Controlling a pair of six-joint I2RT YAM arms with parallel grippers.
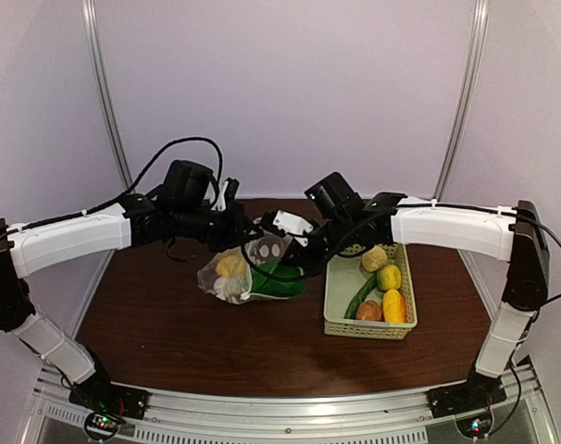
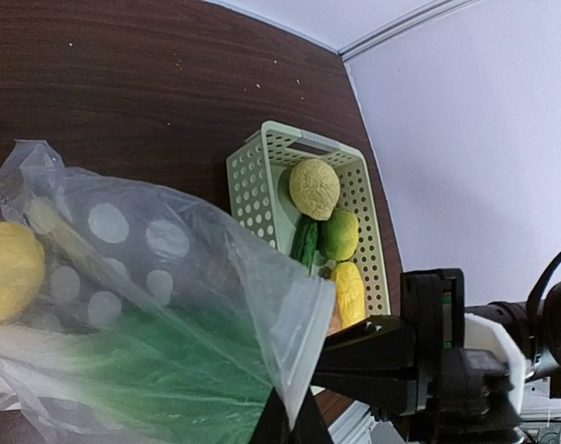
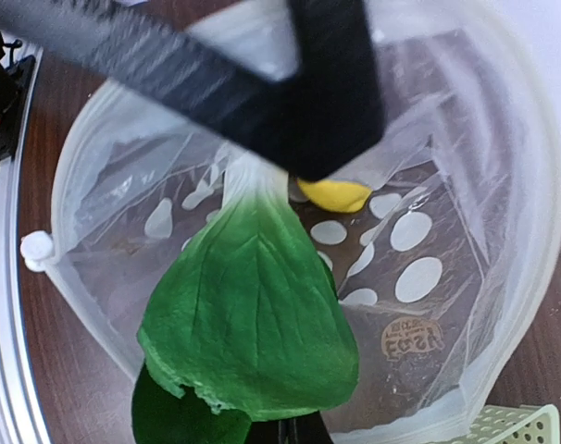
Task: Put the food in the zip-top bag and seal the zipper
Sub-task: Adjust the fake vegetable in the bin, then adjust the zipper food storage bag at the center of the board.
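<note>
Left arm (image 1: pixel 72 239): rises from its base at the near left corner, then reaches level across to the middle of the tabletop (image 1: pixel 169 314), wrist over the bag's far edge
Left gripper (image 2: pixel 288 421): narrow, pinched on the rim of the bag (image 2: pixel 123 222) and holding that edge up
Right gripper (image 3: pixel 285 432): closed, at the bag's mouth by the lower edge of the leafy vegetable (image 3: pixel 253 314); whether it pinches leaf or plastic cannot be told
Right arm (image 1: pixel 452 229): mirrors the left, reaching in from the right above the basket (image 2: pixel 253 185)
Writing: brown round stamp on the bag wall, letters too blurred to read
Bag: clear with white dots, on the tabletop left of the basket; zipper (image 3: pixel 60 199) apart, mouth wide; inside, a lemon (image 2: pixel 7 268) and the leafy vegetable
Basket: pale green lattice, just right of the bag; holds a tan round piece (image 1: pixel 374 258), a yellow-green lemon (image 1: pixel 389 277), a cucumber (image 1: pixel 359 298), an orange-yellow piece (image 1: pixel 393 305) and a brown round piece (image 1: pixel 368 312)
</note>
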